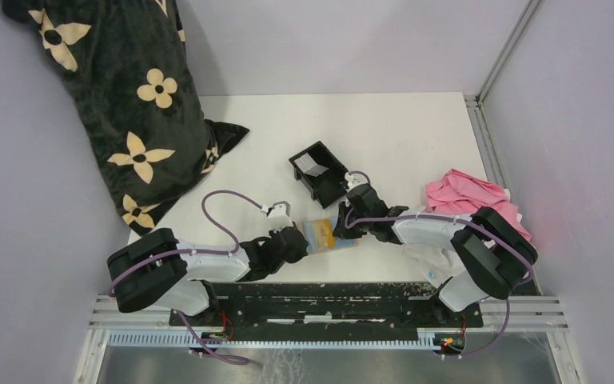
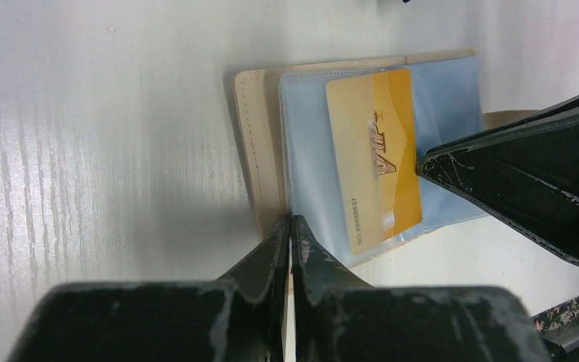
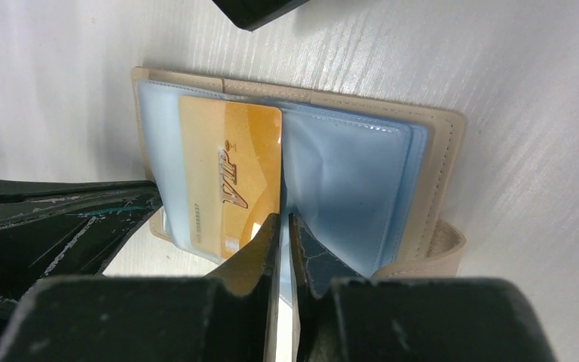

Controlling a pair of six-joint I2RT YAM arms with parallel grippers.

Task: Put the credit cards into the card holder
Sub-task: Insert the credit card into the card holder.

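Credit card (image 3: 226, 173), the golden-yellow one, lay on the blue sleeves of the open card holder (image 3: 441, 173), which I saw flat on the counter (image 1: 400, 136) between both arms, left claw (image 2: 290, 226) clamped on its edge, right claw (image 3: 283, 226) pinched on a sleeve.

black floral cushion (image 1: 120, 104): far left | black tray (image 1: 329, 186): centre | pink cloth (image 1: 468, 196): right

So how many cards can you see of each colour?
Gold card: 1, at the open card holder
Pale card: 1, in the black tray
Total: 2
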